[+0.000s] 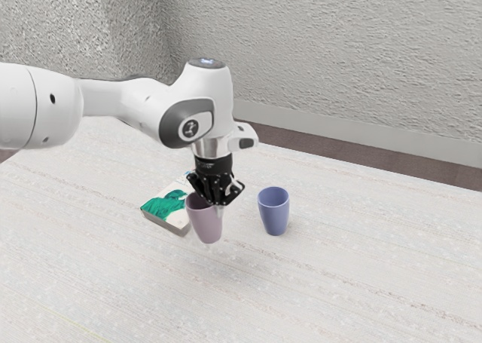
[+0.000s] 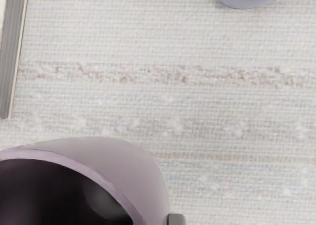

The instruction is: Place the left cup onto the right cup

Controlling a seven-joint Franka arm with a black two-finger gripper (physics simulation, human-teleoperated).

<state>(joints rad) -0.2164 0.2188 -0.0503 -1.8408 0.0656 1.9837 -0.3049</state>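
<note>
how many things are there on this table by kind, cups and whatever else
cups: 2, the mauve cup held in the pincer and the blue cup standing on the table
books: 1, the green-covered book lying flat
total: 3

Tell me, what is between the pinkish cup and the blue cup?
Nothing: just bare table lies between the pinkish cup and the blue cup; the exterior view and the wrist view both show it.

Book [image 1: 167, 209] flat on table [image 1: 361, 275], at exterior view's left. Left cup [image 1: 207, 224] in gripper [image 1: 213, 201], just beside book. Right cup [image 1: 273, 211] upright on table, apart, toward exterior view's right.
</note>
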